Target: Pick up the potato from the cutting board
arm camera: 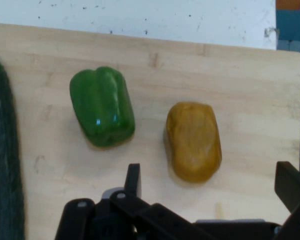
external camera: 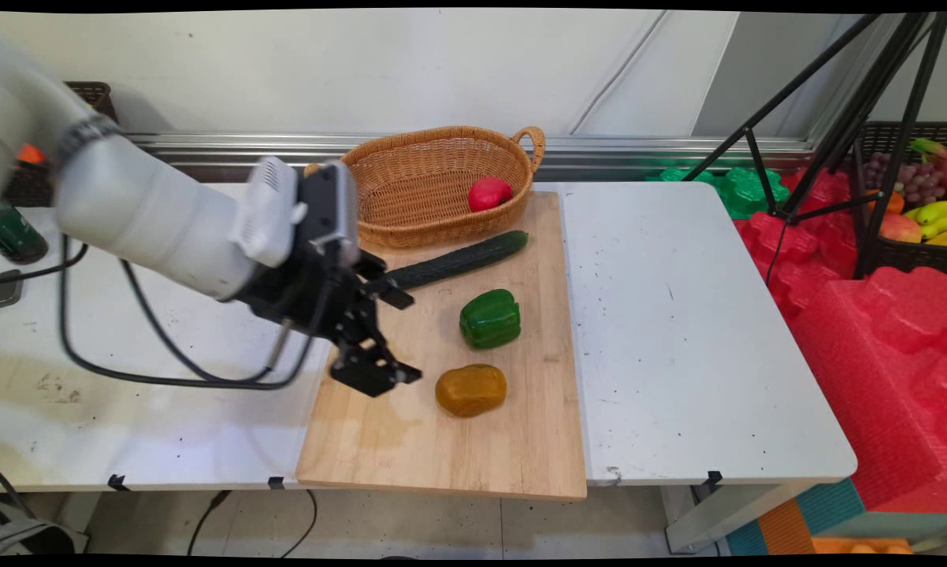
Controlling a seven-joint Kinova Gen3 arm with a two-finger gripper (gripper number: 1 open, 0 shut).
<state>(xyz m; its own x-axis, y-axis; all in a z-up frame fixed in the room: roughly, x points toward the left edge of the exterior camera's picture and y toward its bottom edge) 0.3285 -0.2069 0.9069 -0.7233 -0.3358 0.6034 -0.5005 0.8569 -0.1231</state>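
1. The gripper (external camera: pixel 391 335) is hovering above the wooden board's (external camera: pixel 513 465) left part, its two black fingers spread wide and holding nothing.
2. The yellow-brown potato-like lump (external camera: pixel 471 390) is lying nearest the gripper, toward the board's near edge.
3. The green bell pepper (external camera: pixel 490 318) is lying on its side at mid-board, just beyond the lump and apart from it.
4. The dark cucumber (external camera: pixel 458 259) is lying slantwise near the board's far edge.
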